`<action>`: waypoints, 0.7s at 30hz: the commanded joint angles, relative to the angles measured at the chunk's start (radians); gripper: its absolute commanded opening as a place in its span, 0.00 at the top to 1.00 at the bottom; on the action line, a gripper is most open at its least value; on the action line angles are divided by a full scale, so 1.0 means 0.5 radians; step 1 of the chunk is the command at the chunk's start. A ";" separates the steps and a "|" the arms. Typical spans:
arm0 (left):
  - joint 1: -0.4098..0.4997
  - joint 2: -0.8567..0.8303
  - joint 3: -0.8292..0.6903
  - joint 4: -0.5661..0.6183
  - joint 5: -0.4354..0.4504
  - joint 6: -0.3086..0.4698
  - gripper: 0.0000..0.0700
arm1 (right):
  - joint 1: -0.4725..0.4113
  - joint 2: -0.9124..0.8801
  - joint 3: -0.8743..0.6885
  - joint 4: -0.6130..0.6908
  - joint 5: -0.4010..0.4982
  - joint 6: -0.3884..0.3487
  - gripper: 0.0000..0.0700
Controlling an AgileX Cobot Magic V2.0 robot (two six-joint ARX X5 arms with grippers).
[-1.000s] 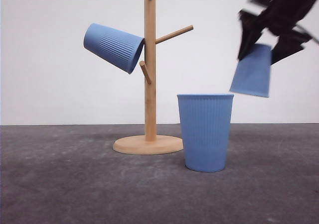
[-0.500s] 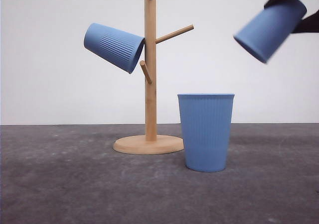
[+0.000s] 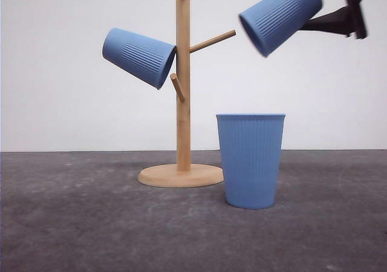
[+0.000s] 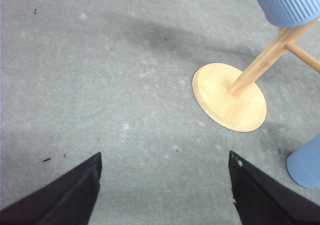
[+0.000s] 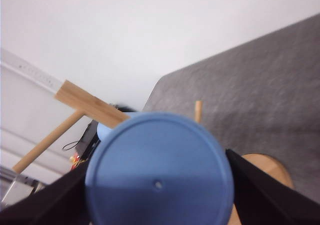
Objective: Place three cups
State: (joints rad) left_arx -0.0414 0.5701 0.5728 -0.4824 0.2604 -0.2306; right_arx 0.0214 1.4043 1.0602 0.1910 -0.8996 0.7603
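R gripper (image 5: 157, 205) clamped on tilted cup (image 3: 280, 19), mouth aimed at free peg (image 3: 211, 41) for hanging; L gripper (image 4: 162, 192) spread, idle.

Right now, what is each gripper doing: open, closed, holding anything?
Left gripper: open, holding nothing, above the gray mat.
Right gripper: closed on a blue cup, tilted with its mouth toward the wooden rack's peg.

The lower frame is taken up by a dark grey counter (image 3: 72, 223). A wooden stand's round base (image 3: 180, 175) and an upright blue cup (image 3: 250, 161) are carried near centre, the cup just right.
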 commanded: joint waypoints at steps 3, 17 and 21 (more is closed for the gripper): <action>0.000 0.008 0.011 0.017 -0.003 -0.013 0.33 | 0.081 0.130 0.147 0.037 0.023 0.022 0.41; 0.000 0.009 0.011 0.016 -0.003 -0.013 0.33 | 0.322 0.405 0.203 0.150 0.091 -0.050 0.39; 0.000 0.009 0.011 0.016 -0.003 -0.013 0.33 | 0.360 0.447 0.203 0.156 0.149 -0.068 0.39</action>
State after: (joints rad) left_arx -0.0414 0.5701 0.5728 -0.4824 0.2604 -0.2306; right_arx 0.1962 1.5999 1.1423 0.2596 -0.8321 0.7465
